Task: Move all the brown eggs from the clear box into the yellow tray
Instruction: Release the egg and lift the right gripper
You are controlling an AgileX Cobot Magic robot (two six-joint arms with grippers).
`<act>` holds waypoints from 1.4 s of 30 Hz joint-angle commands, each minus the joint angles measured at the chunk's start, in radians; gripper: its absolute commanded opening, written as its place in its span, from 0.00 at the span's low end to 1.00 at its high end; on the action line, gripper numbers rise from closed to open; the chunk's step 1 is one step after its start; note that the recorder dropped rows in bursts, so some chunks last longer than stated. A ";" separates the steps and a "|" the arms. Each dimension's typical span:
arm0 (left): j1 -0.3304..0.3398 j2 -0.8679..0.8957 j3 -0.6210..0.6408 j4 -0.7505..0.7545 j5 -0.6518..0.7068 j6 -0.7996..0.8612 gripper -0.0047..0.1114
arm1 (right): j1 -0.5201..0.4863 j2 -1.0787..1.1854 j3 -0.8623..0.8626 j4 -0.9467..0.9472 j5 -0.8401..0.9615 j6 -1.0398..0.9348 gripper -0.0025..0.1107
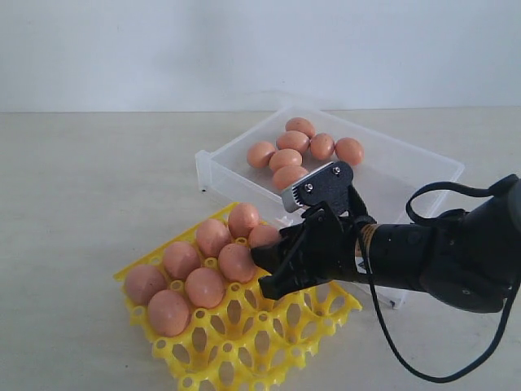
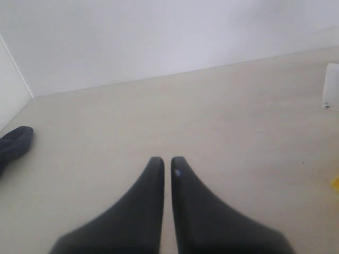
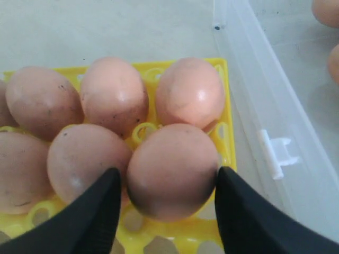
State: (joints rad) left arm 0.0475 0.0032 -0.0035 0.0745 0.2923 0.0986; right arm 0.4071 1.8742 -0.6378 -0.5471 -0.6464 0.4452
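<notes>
Several brown eggs [image 1: 205, 287] sit in cups of the yellow tray [image 1: 269, 342], and several more [image 1: 293, 147] lie in the clear box [image 1: 407, 155] behind it. My right gripper [image 1: 269, 247] reaches in from the right, its jaws open around one egg [image 3: 172, 159] seated in a cup by the tray's edge [image 3: 223, 132]. The fingers [image 3: 100, 211] flank that egg closely, with a thin gap on one side. In the left wrist view my left gripper [image 2: 167, 161] hangs shut over bare table, holding nothing.
The box wall [image 3: 254, 106] with its small clip runs right beside the tray. The tray's front cups [image 1: 244, 358] hold nothing. A black cable [image 1: 391, 342] loops under the right arm. A dark object [image 2: 13, 145] lies near the wall corner.
</notes>
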 commanded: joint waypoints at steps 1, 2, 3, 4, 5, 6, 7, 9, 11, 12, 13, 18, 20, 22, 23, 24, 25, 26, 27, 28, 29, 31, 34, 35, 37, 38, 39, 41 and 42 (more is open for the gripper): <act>0.001 -0.003 0.003 0.001 0.000 -0.004 0.08 | 0.000 0.003 -0.003 -0.003 -0.016 -0.011 0.44; 0.001 -0.003 0.003 0.001 0.000 -0.004 0.08 | 0.000 0.003 -0.003 0.000 -0.018 -0.011 0.44; 0.001 -0.003 0.003 0.001 0.000 -0.004 0.08 | 0.000 0.003 -0.003 0.003 -0.023 -0.011 0.44; 0.001 -0.003 0.003 0.001 0.000 -0.004 0.08 | 0.000 0.003 -0.003 0.005 -0.029 -0.011 0.44; 0.001 -0.003 0.003 0.001 0.000 -0.004 0.08 | 0.000 0.001 -0.003 0.007 -0.035 -0.011 0.44; 0.001 -0.003 0.003 0.001 0.000 -0.004 0.08 | 0.000 -0.004 -0.003 0.007 -0.042 -0.011 0.44; 0.001 -0.003 0.003 0.001 0.000 -0.004 0.08 | 0.000 -0.009 -0.003 0.007 -0.047 -0.007 0.44; 0.001 -0.003 0.003 0.001 0.000 -0.004 0.08 | 0.000 -0.022 -0.003 0.015 -0.054 -0.007 0.44; 0.001 -0.003 0.003 0.001 0.000 -0.004 0.08 | 0.000 -0.037 -0.003 0.036 -0.061 -0.007 0.44; 0.001 -0.003 0.003 0.001 0.000 -0.004 0.08 | 0.000 -0.039 -0.003 0.055 -0.068 -0.007 0.44; 0.001 -0.003 0.003 0.001 0.000 -0.004 0.08 | 0.000 -0.041 -0.003 0.070 -0.080 -0.007 0.44; 0.001 -0.003 0.003 0.001 0.000 -0.004 0.08 | 0.000 -0.041 -0.003 0.176 -0.104 -0.009 0.44; 0.001 -0.003 0.003 0.001 0.000 -0.004 0.08 | 0.000 -0.041 -0.003 0.190 -0.112 -0.009 0.44; 0.001 -0.003 0.003 0.001 0.000 -0.004 0.08 | 0.000 -0.046 -0.003 0.192 -0.147 -0.009 0.44; 0.001 -0.003 0.003 0.001 0.000 -0.004 0.08 | 0.000 -0.062 -0.003 0.193 -0.156 -0.009 0.44; 0.001 -0.003 0.003 0.001 0.000 -0.004 0.08 | 0.000 -0.084 -0.003 0.195 -0.137 -0.004 0.43; 0.001 -0.003 0.003 0.001 0.000 -0.004 0.08 | 0.000 -0.098 -0.003 0.195 -0.101 0.011 0.41; 0.001 -0.003 0.003 0.001 0.000 -0.004 0.08 | 0.000 -0.121 -0.003 0.195 -0.001 0.049 0.34; 0.001 -0.003 0.003 0.001 0.000 -0.004 0.08 | 0.000 -0.133 -0.003 0.177 0.065 0.086 0.25; 0.001 -0.003 0.003 0.001 0.000 -0.004 0.08 | 0.000 -0.140 -0.003 0.139 0.174 0.112 0.13; 0.001 -0.003 0.003 0.001 0.000 -0.004 0.08 | 0.000 -0.142 -0.003 0.108 0.225 0.118 0.02; 0.001 -0.003 0.003 0.001 0.000 -0.004 0.08 | 0.000 -0.142 -0.003 0.055 0.273 0.134 0.02; 0.001 -0.003 0.003 0.001 0.000 -0.004 0.08 | 0.000 -0.138 -0.003 -0.016 0.241 0.148 0.02; 0.001 -0.003 0.003 0.001 0.000 -0.004 0.08 | 0.000 -0.136 -0.003 -0.034 0.226 0.148 0.02; 0.001 -0.003 0.003 0.001 0.000 -0.004 0.08 | 0.000 -0.129 -0.003 -0.057 0.199 0.152 0.02; 0.001 -0.003 0.003 0.001 0.000 -0.004 0.08 | 0.000 -0.123 -0.003 -0.065 0.185 0.159 0.02; 0.001 -0.003 0.003 0.001 0.000 -0.004 0.08 | 0.000 -0.117 -0.003 -0.068 0.173 0.158 0.02; 0.001 -0.003 0.003 0.001 0.000 -0.004 0.08 | 0.000 -0.105 -0.003 -0.068 0.152 0.158 0.02; 0.001 -0.003 0.003 0.001 0.000 -0.004 0.08 | 0.000 -0.096 -0.003 -0.068 0.149 0.158 0.02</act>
State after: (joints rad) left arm 0.0475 0.0032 -0.0035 0.0745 0.2923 0.0986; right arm 0.4071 1.7602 -0.6394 -0.5990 -0.4676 0.6025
